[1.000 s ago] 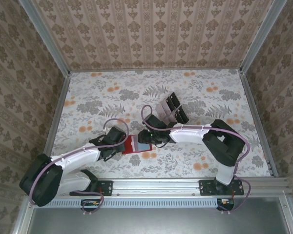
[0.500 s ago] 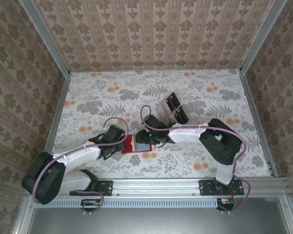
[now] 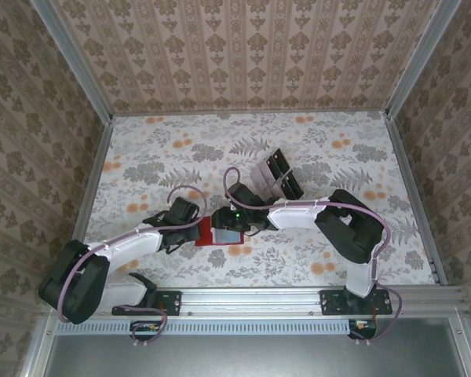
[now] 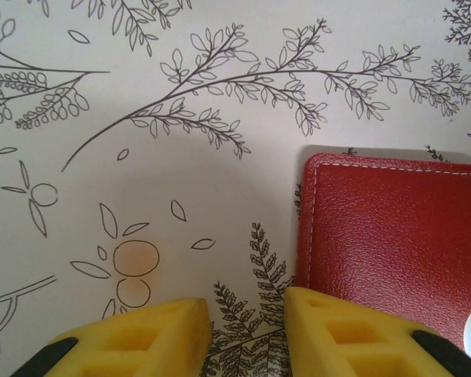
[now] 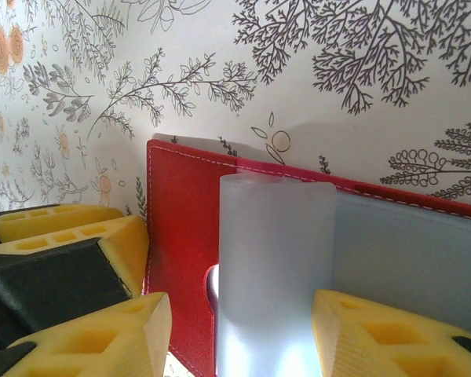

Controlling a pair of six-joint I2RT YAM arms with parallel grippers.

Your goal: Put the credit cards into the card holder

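Your left claw (image 4: 247, 318) gapes open at the edge of the red wallet (image 4: 392, 243) on the flowered table (image 4: 141, 118). Your right claw (image 5: 243, 338) straddles a pale plastic page of the open wallet; whether it grips, you cannot tell

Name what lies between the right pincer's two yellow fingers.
A pale grey-blue rectangular plastic page, part of the open red leather-like wallet; the right wrist view shows it.

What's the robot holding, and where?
Cannot tell: the near end of the wallet's pale plastic page sits inside the right gripper, gap on one side. Left gripper holds nothing.
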